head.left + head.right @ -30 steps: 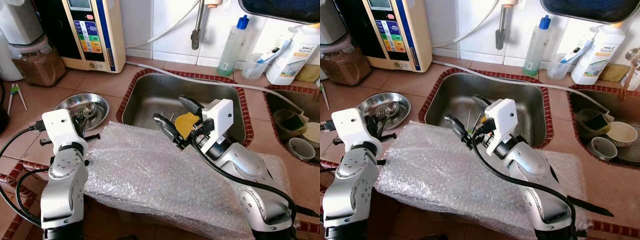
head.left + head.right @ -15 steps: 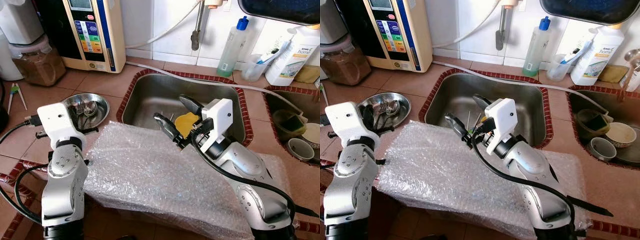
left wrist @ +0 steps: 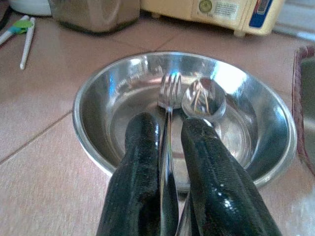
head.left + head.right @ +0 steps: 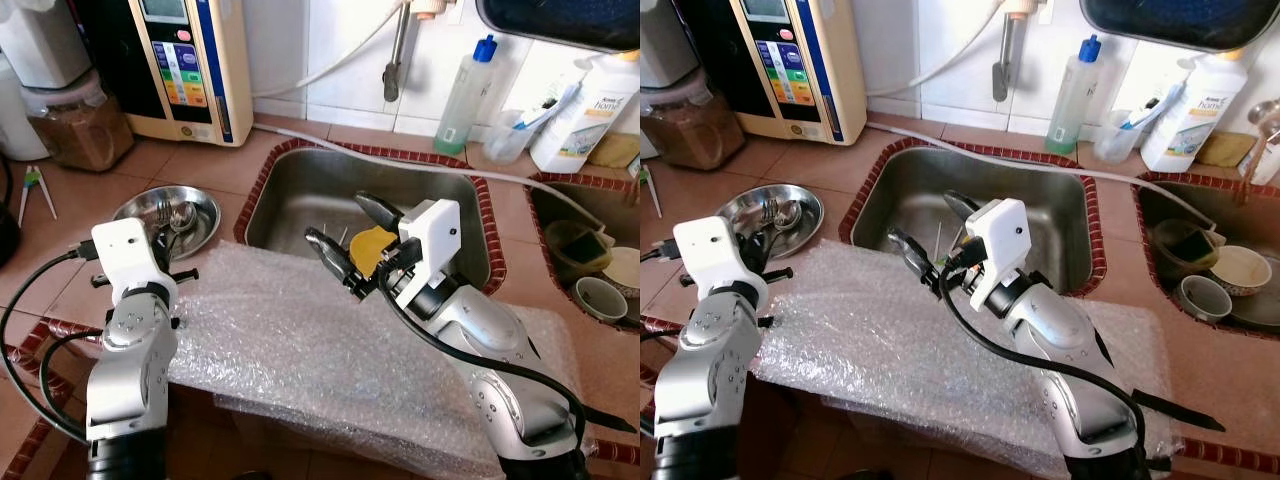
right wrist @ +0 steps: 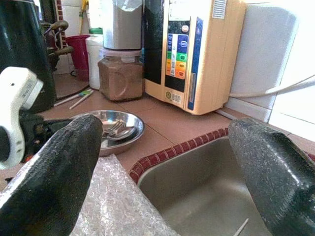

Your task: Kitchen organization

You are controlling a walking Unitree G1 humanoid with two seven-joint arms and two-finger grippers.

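Note:
A steel bowl (image 4: 205, 205) stands on the tiled counter left of the sink and holds a fork (image 3: 170, 88) and a spoon (image 3: 204, 98). My left gripper (image 3: 167, 128) reaches over the bowl's near rim, shut on the fork's handle; the tines lie beside the spoon. My right gripper (image 4: 335, 217) hovers wide open over the sink's front edge, above a sheet of bubble wrap (image 4: 300, 340), with nothing between its fingers. A yellow object (image 4: 370, 245) lies in the sink behind it.
The steel sink (image 4: 300, 155) has a tap and hose above it. A water purifier (image 4: 190, 60) and a jar of brown powder (image 4: 75, 120) stand at the back left. Soap bottles (image 4: 465, 95) stand at the back right. A second basin (image 4: 590, 260) holds cups and dishes.
My left wrist shifted slightly away over the bowl and came back. The right gripper stayed open in place.

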